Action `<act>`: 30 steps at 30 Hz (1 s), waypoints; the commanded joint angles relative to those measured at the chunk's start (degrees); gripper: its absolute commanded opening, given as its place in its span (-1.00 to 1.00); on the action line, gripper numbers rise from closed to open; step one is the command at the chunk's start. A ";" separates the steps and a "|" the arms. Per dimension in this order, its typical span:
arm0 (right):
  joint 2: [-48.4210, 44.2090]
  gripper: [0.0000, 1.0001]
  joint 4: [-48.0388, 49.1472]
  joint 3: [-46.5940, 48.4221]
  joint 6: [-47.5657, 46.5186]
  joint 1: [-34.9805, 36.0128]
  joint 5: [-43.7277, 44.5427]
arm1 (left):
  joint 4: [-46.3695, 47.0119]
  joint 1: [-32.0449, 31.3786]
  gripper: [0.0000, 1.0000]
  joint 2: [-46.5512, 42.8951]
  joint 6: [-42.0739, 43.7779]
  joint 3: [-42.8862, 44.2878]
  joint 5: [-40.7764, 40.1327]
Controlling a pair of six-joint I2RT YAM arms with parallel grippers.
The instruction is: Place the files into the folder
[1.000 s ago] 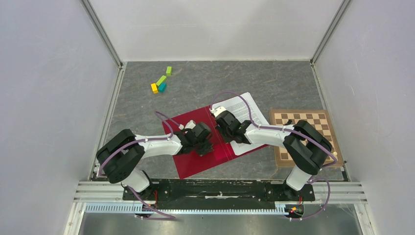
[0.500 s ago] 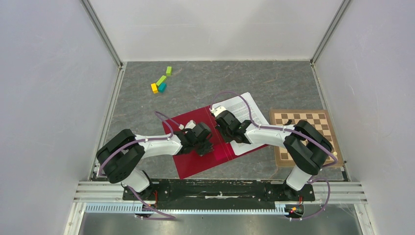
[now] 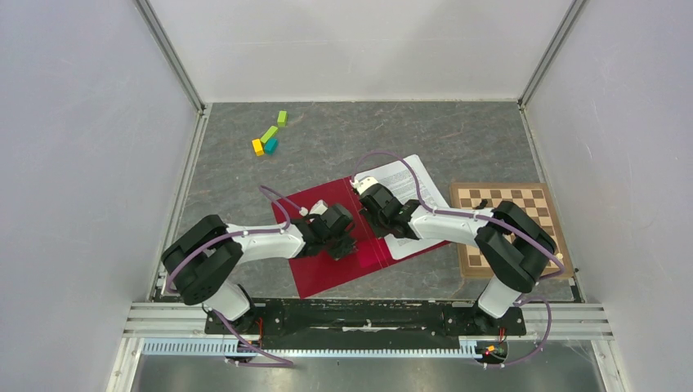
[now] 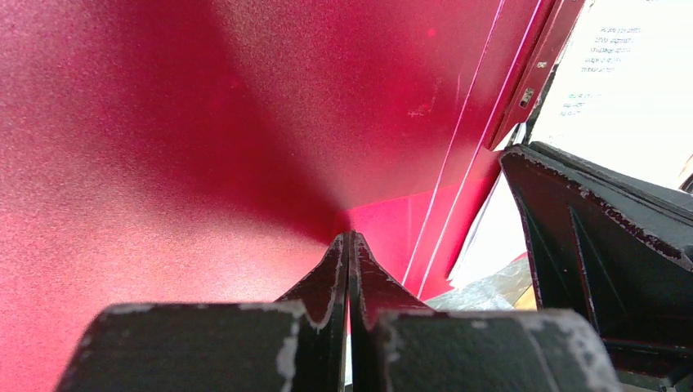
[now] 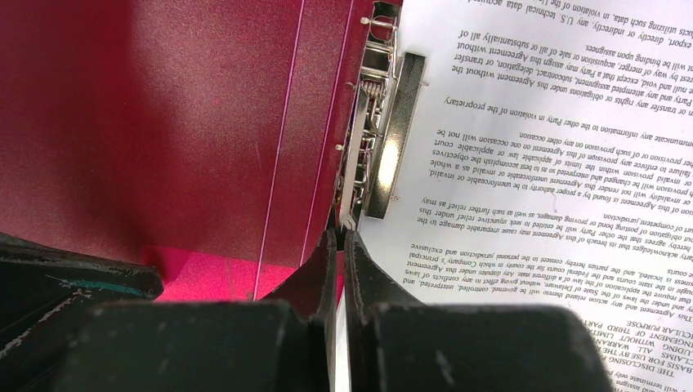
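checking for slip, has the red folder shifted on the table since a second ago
No. The folder lies where it did, its right edge standing just as far from the chessboard in the top view.

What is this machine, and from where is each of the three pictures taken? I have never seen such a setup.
These are two robot arms bolted at the near edge of a grey table. The wide picture looks down from above. The other two come from a small camera on each wrist, so the dark wedges at the bottom are that arm's own fingers. A red folder lies open, with the printed files on its right half beside a metal clip. A chessboard lies to the right and coloured blocks at the back left. The left gripper and right gripper are both shut, tips at the folder near its spine; neither clearly holds anything.
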 commanded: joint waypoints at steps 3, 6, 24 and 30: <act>1.07 -1.00 -6.15 -0.15 1.63 1.02 -5.88 | -12.61 -0.66 -0.95 6.09 0.22 -3.95 -2.79; 2.26 -1.00 -5.27 -0.41 1.74 1.47 -7.74 | -12.65 -0.63 -0.95 6.27 0.27 -3.80 -2.78; 9.91 -1.00 -4.74 0.64 1.50 1.57 -16.16 | -10.30 -0.65 -0.95 7.97 0.01 -4.38 -1.99; 11.63 -1.00 -5.34 1.09 0.75 1.37 -19.68 | -9.40 -0.61 -0.95 8.71 0.10 -4.42 -1.85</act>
